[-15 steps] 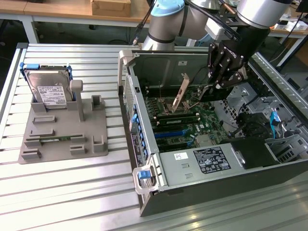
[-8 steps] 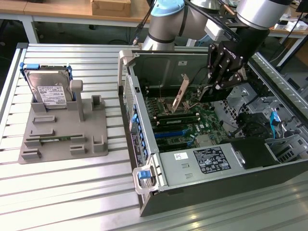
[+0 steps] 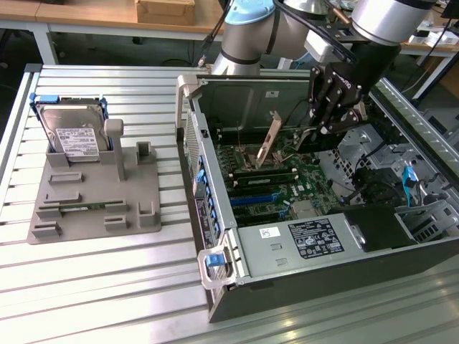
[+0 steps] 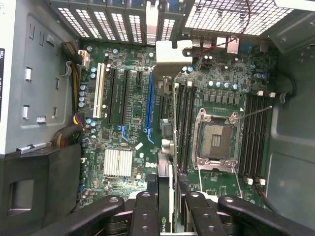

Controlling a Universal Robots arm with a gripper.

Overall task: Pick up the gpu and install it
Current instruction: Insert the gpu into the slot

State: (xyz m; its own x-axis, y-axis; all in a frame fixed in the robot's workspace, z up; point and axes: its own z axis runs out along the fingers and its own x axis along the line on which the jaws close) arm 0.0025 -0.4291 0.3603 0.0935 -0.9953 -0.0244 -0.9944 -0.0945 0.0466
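Observation:
My gripper [image 3: 331, 118] is down inside the open computer case [image 3: 215, 236], shut on the gpu [image 3: 271, 138]. The card hangs tilted above the motherboard [image 3: 287, 190], its beige end bracket pointing toward the case's rear wall. In the wrist view the gpu [image 4: 167, 147] shows edge-on, running from between my black fingers [image 4: 146, 211] up to its bracket [image 4: 172, 51]. It lies just beside the long blue slot [image 4: 149, 108], between that slot and the memory slots [image 4: 184, 128]. Whether the card's edge touches the board is hidden.
At the exterior view's left, a grey fixture [image 3: 93, 208] holds a silver hard drive [image 3: 72, 136] and a slim green memory stick [image 3: 82, 208]. Inside the case are the power supply [image 3: 308, 240], drive cage [image 3: 373, 150], CPU socket [image 4: 216, 137] and loose cables [image 4: 74, 123].

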